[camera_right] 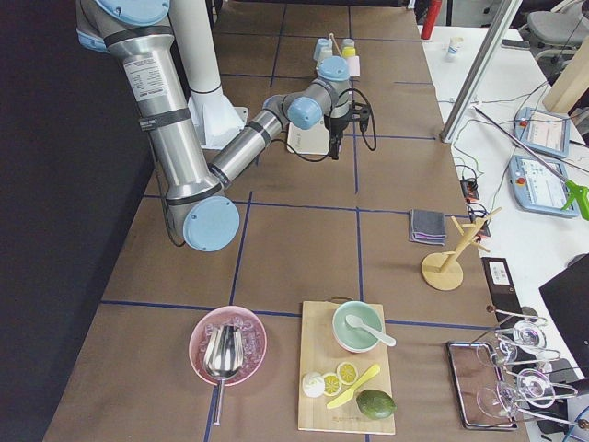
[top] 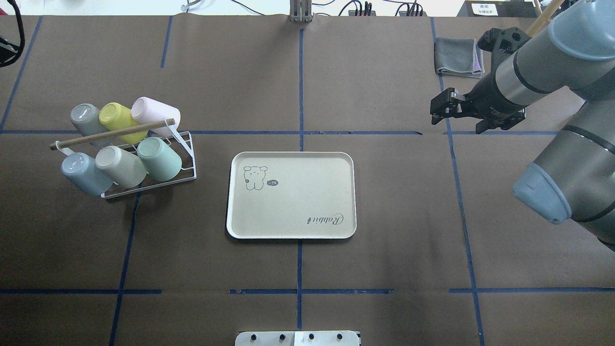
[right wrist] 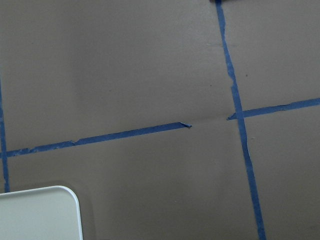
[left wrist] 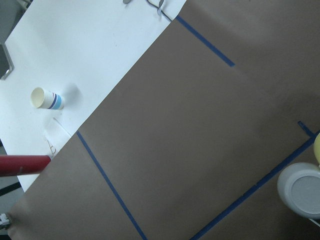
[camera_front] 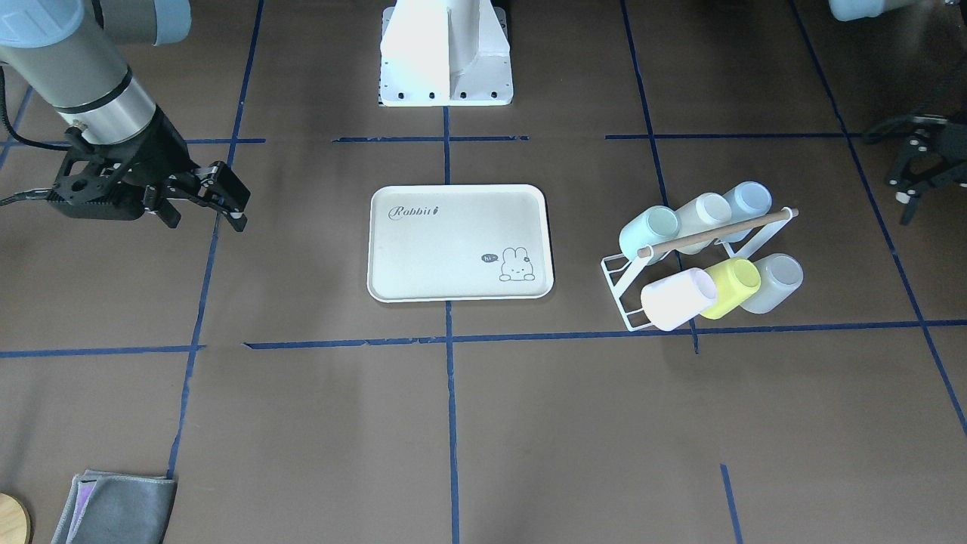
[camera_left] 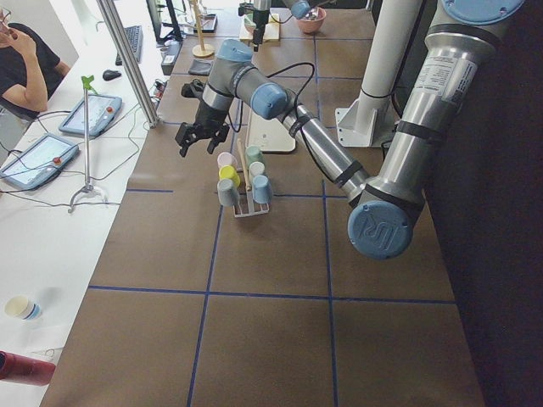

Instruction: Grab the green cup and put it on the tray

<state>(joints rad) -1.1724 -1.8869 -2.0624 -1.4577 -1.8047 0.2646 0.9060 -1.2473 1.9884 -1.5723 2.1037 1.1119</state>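
The green cup is pale mint and lies tilted on a white wire rack, at the rack end nearest the tray. The cream tray with "Rabbit" lettering sits mid-table with nothing on it. My left gripper hovers open beyond the rack, on the side away from the tray, holding nothing. My right gripper hangs open above bare table on the tray's other side, well apart from it. The right wrist view shows only a tray corner.
The rack also holds pink, yellow-green, grey, beige and pale blue cups under a wooden handle bar. A folded grey cloth lies near the table edge. The robot's base stands behind the tray.
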